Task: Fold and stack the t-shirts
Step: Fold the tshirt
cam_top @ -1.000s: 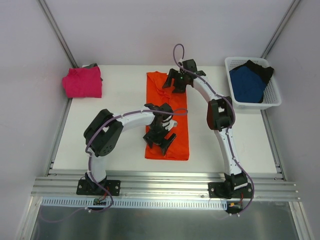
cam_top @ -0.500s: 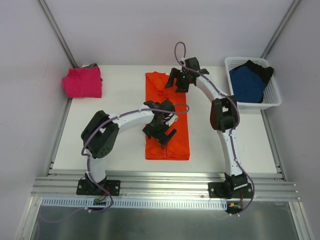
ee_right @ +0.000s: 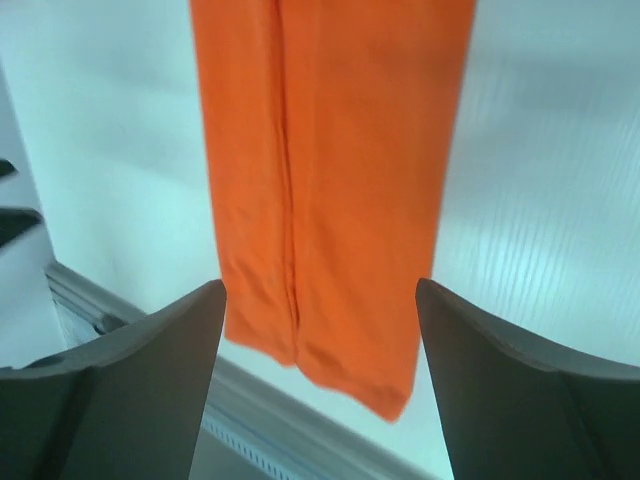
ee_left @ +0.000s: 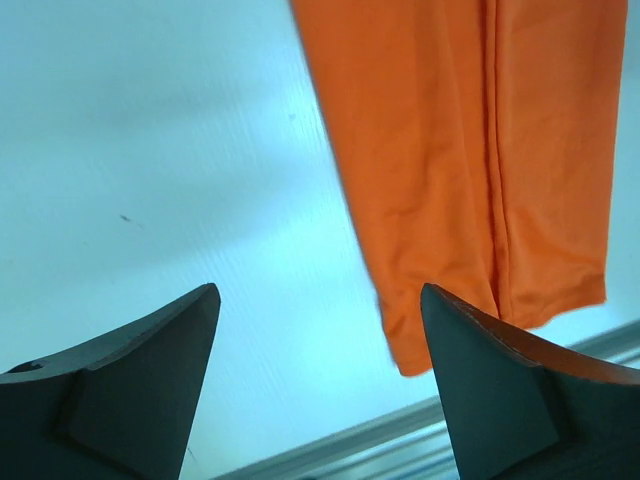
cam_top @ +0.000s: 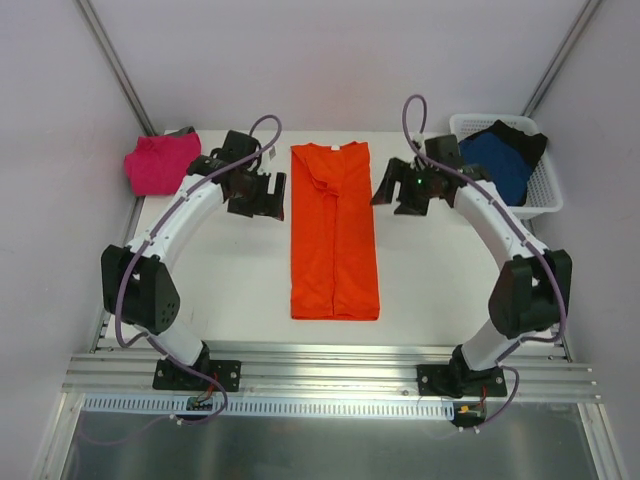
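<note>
Left gripper (cam_top: pixel 262 196) first: jaws spread wide, nothing between them, hovering just left of the orange t-shirt (cam_top: pixel 334 235), level with its far end. On the other side the right gripper (cam_top: pixel 400 190) mirrors it, equally wide, equally empty, just right of the shirt near the collar.

On my left wrist feed the two dark fingers (ee_left: pixel 140 380) stand well apart, bare table under the gap, orange cloth running down the right of the picture to its near hem. On the right wrist feed the strip of orange runs straight down between the fingertips toward the table's near edge.

The orange shirt itself lies flat at the middle of the table (cam_top: pixel 230 270), both sides folded in to make one long narrow strip, collar far, hem near, a seam line down its middle where the folded sides meet.

Over in the far left corner I have the pink t-shirt (cam_top: pixel 163 165), folded into a small block, something dark showing at its far edge. Far right sits the white mesh basket (cam_top: pixel 545 197), the dark blue t-shirt (cam_top: pixel 495 167) inside it and the black t-shirt (cam_top: pixel 527 138) showing at its far side; whether the black runs under the blue I can't tell.
</note>
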